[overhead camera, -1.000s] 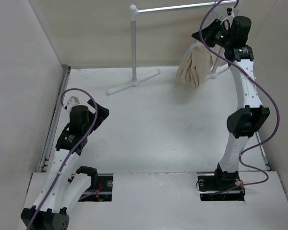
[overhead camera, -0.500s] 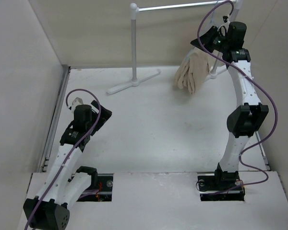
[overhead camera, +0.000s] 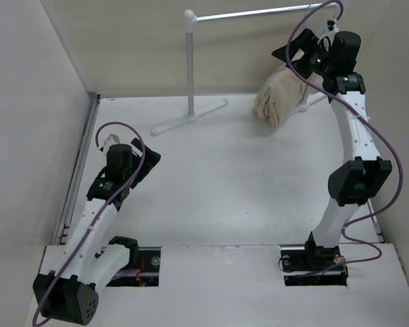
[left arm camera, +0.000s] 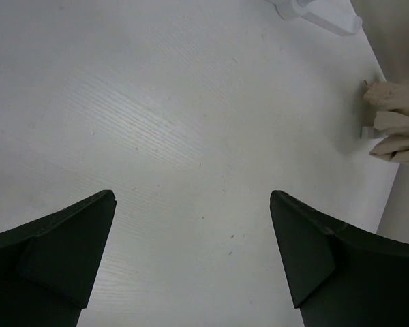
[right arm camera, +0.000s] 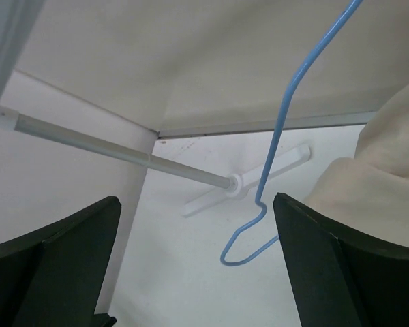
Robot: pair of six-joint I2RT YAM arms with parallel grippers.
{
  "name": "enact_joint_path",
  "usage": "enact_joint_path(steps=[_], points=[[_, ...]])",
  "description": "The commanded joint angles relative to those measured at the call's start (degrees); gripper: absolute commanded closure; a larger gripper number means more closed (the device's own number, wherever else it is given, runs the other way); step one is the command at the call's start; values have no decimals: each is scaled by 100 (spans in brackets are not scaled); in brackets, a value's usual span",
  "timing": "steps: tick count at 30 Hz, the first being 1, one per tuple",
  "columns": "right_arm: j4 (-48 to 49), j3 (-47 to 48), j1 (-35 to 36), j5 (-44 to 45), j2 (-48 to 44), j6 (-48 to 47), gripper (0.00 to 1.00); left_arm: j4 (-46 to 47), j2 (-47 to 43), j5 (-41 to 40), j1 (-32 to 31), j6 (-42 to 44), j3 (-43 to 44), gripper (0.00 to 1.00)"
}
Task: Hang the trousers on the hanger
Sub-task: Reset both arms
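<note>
- Left gripper [left arm camera: 192,195], low over the table [left arm camera: 157,82]: spread wide, gripping nothing.
- Right gripper [right arm camera: 196,199], high by the rack [right arm camera: 123,152]: spread wide too; hanger [right arm camera: 278,136] (thin blue wire) between jaws, contact unclear.
- Trousers [overhead camera: 276,99]: bunched, dangling just beside that gripper.

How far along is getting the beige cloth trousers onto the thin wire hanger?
Apparently done: the beige cloth trousers hang bunched below the raised right gripper, beside the thin pale wire hanger. In hand: nothing; the right gripper is open, the wire unpinched between its fingers, and the left gripper is open over the white table. Left: confirming the drape and whether the hanger hooks the metal rack bar; neither shows.
</note>
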Motion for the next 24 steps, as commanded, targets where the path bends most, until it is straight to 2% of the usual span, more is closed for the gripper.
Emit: enact_joint_path(steps=[1, 6, 14, 20, 24], points=[[400, -440, -137, 265, -881, -181, 0, 417, 184, 68, -142, -36, 453, 0], [584, -1880, -234, 713, -2120, -278, 0, 734, 755, -46, -573, -36, 910, 0], [998, -5061, -155, 1881, -4326, -129, 0, 840, 2047, -284, -1724, 96, 1622, 0], [814, -7162, -102, 2621, -5601, 345, 0, 831, 2750, -196, -2269, 70, 1719, 0], [288, -8183, -94, 2797, -6164, 416, 0, 760, 3050, -178, -2489, 61, 1763, 0]])
